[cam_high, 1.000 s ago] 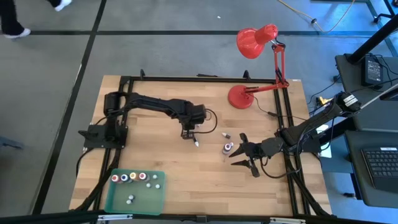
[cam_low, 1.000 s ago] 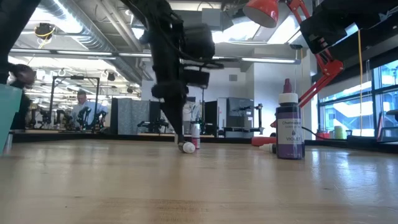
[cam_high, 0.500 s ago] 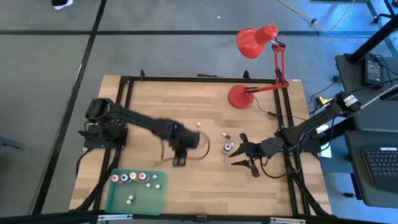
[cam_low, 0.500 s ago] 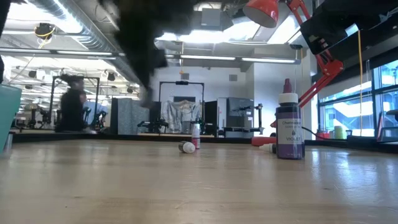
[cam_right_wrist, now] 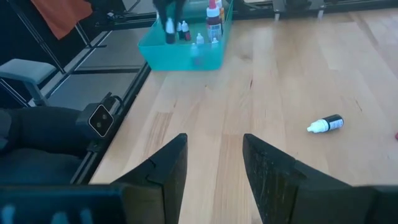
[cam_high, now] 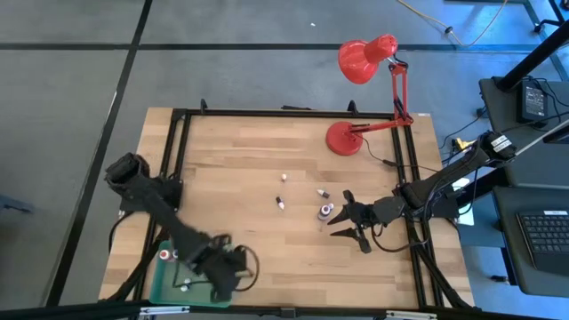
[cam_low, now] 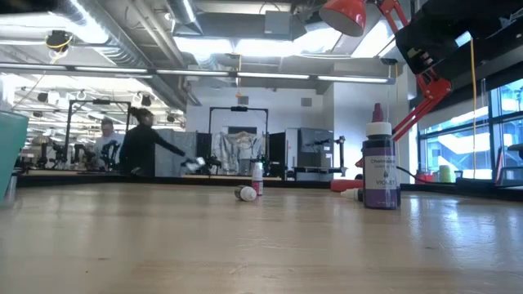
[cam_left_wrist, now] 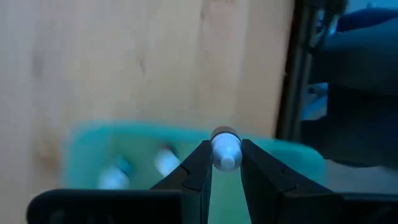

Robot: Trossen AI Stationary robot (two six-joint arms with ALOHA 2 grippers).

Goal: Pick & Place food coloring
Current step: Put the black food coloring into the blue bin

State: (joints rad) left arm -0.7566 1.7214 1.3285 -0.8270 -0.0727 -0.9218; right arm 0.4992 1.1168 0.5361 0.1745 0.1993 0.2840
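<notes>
The tray [cam_high: 169, 284] was a translucent teal green, and the little bottle [cam_left_wrist: 225, 149] pinched between the black fingers [cam_left_wrist: 193, 171] of the left gripper [cam_left_wrist: 225, 163] was whitish with a grey cap. The table [cam_high: 240, 160] was pale blond wood, framed in black. A desk lamp [cam_high: 364, 62] was bright red. A violet bottle [cam_low: 381, 175] carried a white collar and dark red tip.

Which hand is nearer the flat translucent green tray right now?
Left. The left hand hangs directly over the flat translucent green tray, holding a tiny whitish bottle. The right hand waits across the table.
</notes>
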